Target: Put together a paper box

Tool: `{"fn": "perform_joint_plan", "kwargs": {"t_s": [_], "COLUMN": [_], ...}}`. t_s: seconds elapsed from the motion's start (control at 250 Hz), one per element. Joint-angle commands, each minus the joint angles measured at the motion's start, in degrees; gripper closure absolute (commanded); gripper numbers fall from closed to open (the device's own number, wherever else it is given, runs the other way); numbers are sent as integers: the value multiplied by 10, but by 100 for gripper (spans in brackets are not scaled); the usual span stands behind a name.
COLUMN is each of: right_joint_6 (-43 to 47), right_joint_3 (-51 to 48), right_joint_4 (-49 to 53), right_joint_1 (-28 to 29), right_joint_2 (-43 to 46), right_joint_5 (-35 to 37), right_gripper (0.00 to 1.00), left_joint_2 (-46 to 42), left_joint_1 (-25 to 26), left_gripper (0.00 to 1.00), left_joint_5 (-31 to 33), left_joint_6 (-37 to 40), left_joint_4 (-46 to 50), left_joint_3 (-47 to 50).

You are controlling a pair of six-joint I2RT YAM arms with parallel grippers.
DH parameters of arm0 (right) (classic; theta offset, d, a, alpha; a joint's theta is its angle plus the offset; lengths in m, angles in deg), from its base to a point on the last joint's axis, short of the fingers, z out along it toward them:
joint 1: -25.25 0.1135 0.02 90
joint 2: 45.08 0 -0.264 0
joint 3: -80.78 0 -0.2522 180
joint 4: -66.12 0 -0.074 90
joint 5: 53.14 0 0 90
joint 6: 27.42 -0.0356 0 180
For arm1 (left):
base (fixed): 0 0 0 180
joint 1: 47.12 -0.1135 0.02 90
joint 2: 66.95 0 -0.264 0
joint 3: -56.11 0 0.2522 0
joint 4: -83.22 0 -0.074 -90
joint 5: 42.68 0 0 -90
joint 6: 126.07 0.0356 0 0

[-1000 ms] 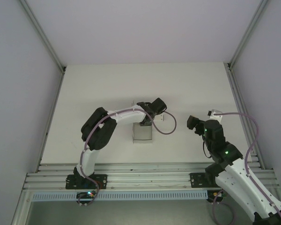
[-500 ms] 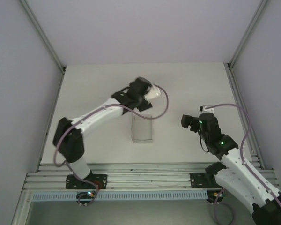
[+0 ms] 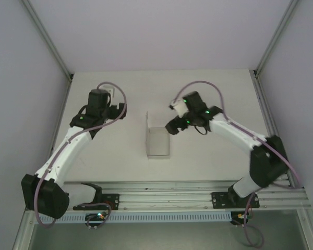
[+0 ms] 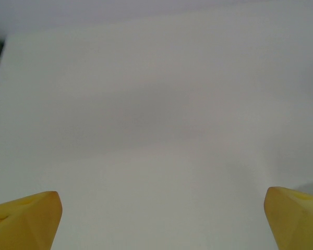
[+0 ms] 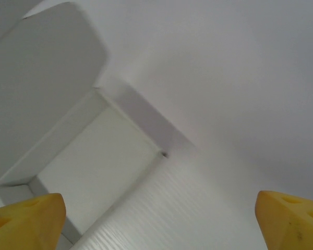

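Right gripper (image 3: 173,126), jaws wide apart and empty, hovers just beside the paper box (image 3: 159,144), which sits mid-table, its walls up and its lid flap standing upright. Closing looks like the step in hand; the next move probably calls for pressing that flap down and tucking it. Left gripper (image 3: 116,111), likewise spread, hangs well apart over the bare table (image 3: 208,88); nothing stands in the way.

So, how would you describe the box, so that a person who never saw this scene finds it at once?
Start from the white table; near its middle, close to the right tool, lies the box. It is a low, open rectangle of pale card with one flap standing up, unlike the dark-jointed arms on either side.
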Motion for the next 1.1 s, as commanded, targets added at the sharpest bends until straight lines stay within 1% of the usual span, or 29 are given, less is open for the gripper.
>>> {"fn": "perform_joint_plan", "kwargs": {"t_s": [0.0,0.12,0.188,0.204,0.256,0.284,0.411,0.439,0.535,0.579,0.623,0.671,0.755,0.867,0.939,0.99,1.098], "right_joint_6": [102,110,105,103,92,86,64,62,53,44,40,27,18,11,3,-3,-34], "right_joint_3": [70,126,143,146,161,170,192,194,191,185,179,169,156,143,136,134,121], "right_joint_4": [66,61,33,30,27,29,35,37,33,27,24,13,5,-1,-8,-8,-25], "right_joint_1": [9,12,16,17,20,21,22,22,23,24,24,26,27,28,28,28,31], "right_joint_2": [-84,-164,-197,-205,-227,-238,-272,-275,-278,-276,-275,-273,-269,-264,-258,-254,-241], "right_joint_5": [-70,-114,-122,-123,-121,-121,-104,-102,-97,-91,-90,-81,-70,-62,-47,-39,1], "right_gripper": [9,14,16,18,30,34,40,40,47,53,55,60,63,63,66,66,74], "left_joint_2": [-32,-51,-58,-60,-66,-68,-75,-76,-84,-88,-91,-95,-101,-102,-101,-100,-101], "left_joint_1": [-24,-43,-51,-53,-59,-62,-77,-78,-78,-79,-79,-79,-80,-80,-80,-80,-80], "left_gripper": [0,0,0,0,0,0,0,0,0,0,0,0,0,0,0,0,0], "left_joint_5": [-37,-42,-39,-39,-35,-34,-45,-43,-33,-33,-36,-36,-37,-41,-46,-49,-51], "left_joint_6": [-72,-94,-102,-103,-109,-113,-119,-119,-118,-119,-118,-121,-123,-123,-122,-123,-127], "left_joint_4": [16,19,16,14,8,5,-4,-4,-9,-11,-13,-16,-24,-25,-26,-26,-28], "left_joint_3": [46,91,111,116,130,137,155,156,164,168,171,175,183,187,187,187,188]}}
